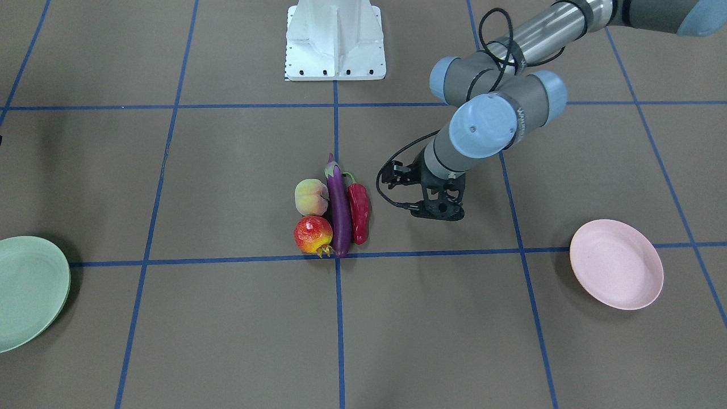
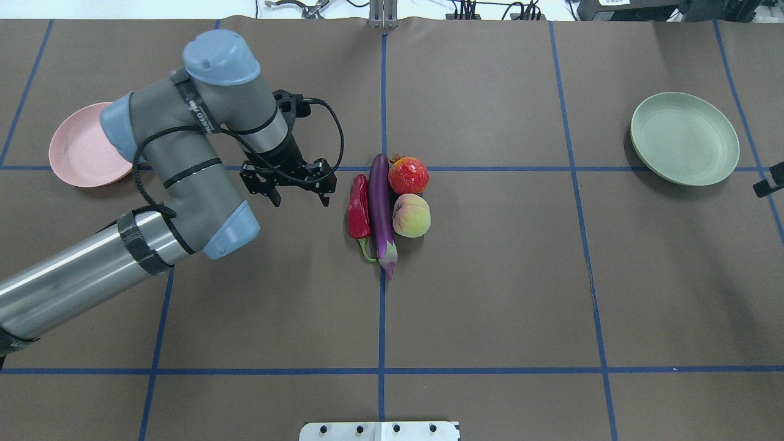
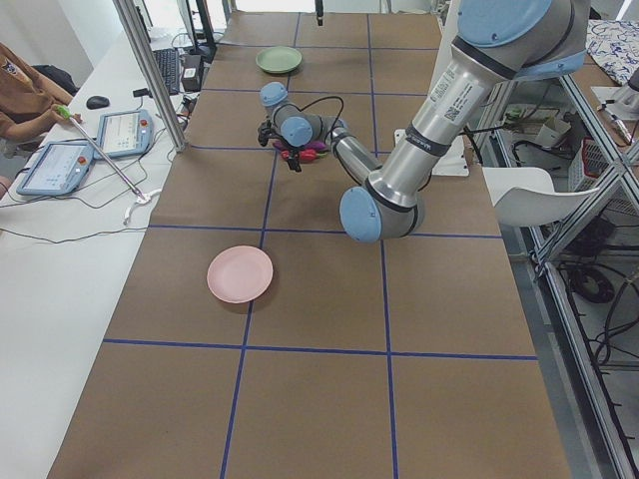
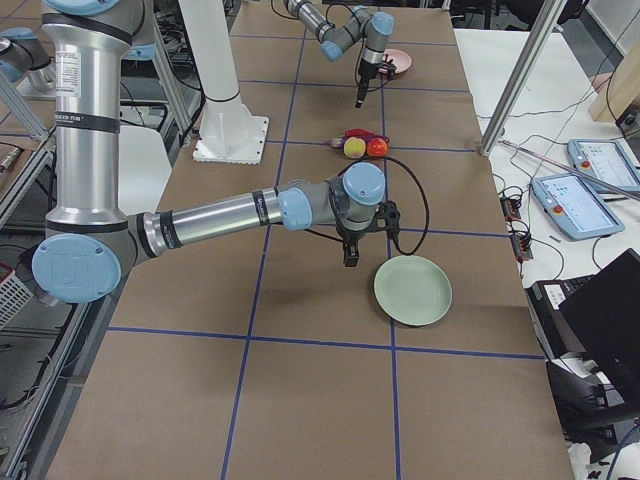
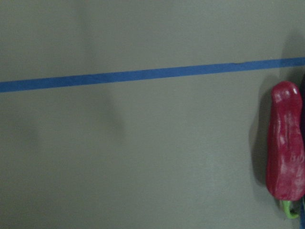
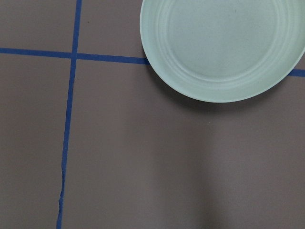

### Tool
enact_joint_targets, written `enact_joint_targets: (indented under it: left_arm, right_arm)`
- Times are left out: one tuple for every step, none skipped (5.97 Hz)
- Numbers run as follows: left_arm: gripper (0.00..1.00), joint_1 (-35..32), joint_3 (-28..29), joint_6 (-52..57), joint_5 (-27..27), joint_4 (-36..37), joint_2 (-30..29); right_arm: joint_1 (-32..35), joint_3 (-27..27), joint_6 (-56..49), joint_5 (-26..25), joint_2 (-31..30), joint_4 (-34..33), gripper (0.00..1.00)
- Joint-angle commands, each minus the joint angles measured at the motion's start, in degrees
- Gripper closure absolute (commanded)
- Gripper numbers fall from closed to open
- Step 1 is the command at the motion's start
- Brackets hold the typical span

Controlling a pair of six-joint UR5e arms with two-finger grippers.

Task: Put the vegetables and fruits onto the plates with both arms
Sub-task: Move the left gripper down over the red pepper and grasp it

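At the far left of the overhead view we see the round pale pink matte plate (image 2: 73, 153), partly hidden behind the left arm, with no produce on the part that shows. Next comes the left gripper (image 2: 300, 197), its two black fingers pointing down and spread apart with nothing between them. It is just beside the wrinkled red chili pepper with its green stem (image 2: 359, 208) but not touching it. We judge that the step in hand is the reach for that pepper, the nearest of the four items. The pepper lies close along the long glossy purple eggplant (image 2: 381, 208), and we cannot tell whether they touch. So we would centre over the pepper's thick middle, keep the fingers straddling its narrow width as they line up now, and come straight down, so that the inner finger slips in beside the eggplant without rolling it. A roll matters, because the red-and-yellow pomegranate (image 2: 408, 175) and the pale yellow-pink peach (image 2: 411, 215) lie right against the eggplant's other side. Well apart to the right sits the pale mint green plate (image 2: 685, 138), bare, and near it hangs the right gripper (image 4: 350, 257), its fingers apart.
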Motion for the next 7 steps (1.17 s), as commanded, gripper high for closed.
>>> enact_joint_targets:
  left_arm:
    - [0.0,1.89,6.45,-2.99,0.09,-6.19,-3.11]
    - [0.0,1.98,9.87,-7.18,0.09,-12.43,-4.06]
    - [0.02,1.98,10.95,-8.09,0.09,-14.05,-4.25]
    - [0.09,1.98,10.96,-8.19,0.09,-14.24,-4.25]
    - [0.1,1.98,11.57,-8.19,0.09,-15.64,-4.34]
    - [0.11,1.98,12.36,-8.27,0.09,-16.78,-4.6]
    - [0.13,1.98,12.89,-8.36,0.18,-17.49,-4.78]
  right_arm:
    - [-0.1,0.22,0.0,0.02,-0.06,0.03,0.0]
    - [-0.19,0.14,0.0,0.02,-0.06,0.03,0.0]
    - [-0.19,0.14,0.0,0.02,0.02,0.03,0.0]
    - [-0.19,0.22,0.0,0.02,0.02,0.03,0.0]
    - [-0.19,0.23,0.0,0.02,0.02,0.03,0.0]
    - [-0.19,0.23,0.0,0.02,0.02,0.03,0.0]
    - [-0.19,0.23,0.0,0.02,0.02,0.03,0.0]
